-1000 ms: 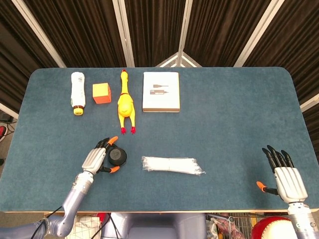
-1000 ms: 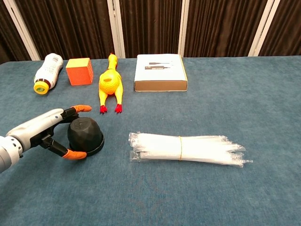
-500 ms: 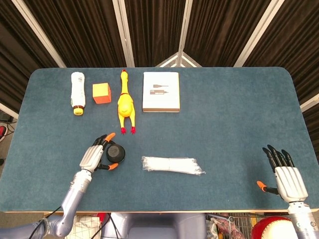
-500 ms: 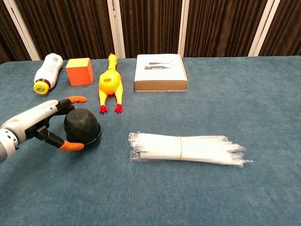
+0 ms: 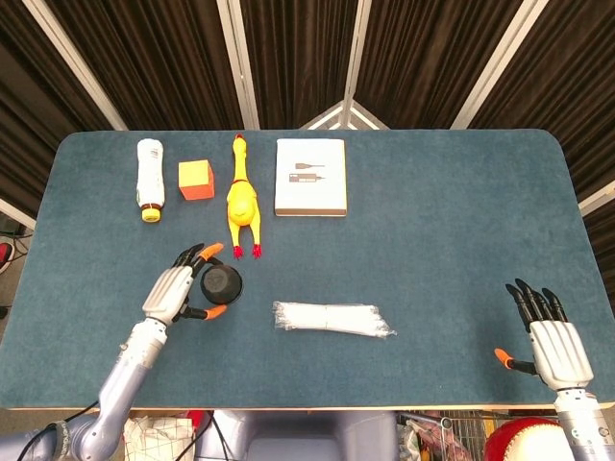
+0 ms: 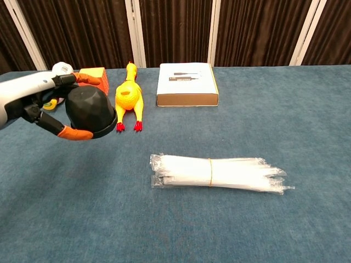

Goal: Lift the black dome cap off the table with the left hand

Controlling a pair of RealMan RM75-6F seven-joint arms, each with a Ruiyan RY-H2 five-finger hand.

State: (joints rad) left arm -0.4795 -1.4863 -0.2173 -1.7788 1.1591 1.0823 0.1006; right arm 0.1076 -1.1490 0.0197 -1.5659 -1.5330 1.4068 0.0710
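Black dome cap point(image 6: 89, 112) sits gripped in my left hand point(image 6: 41, 104), thumb on the near side and fingers round the far side — held in the air, clear of the blue table point(image 6: 230, 219). It lies just right of my palm. My right hand point(image 5: 550, 338) rests far off, fingers spread, empty.

White box point(image 6: 187, 82): small dark print on lid, too small to read. No other text.
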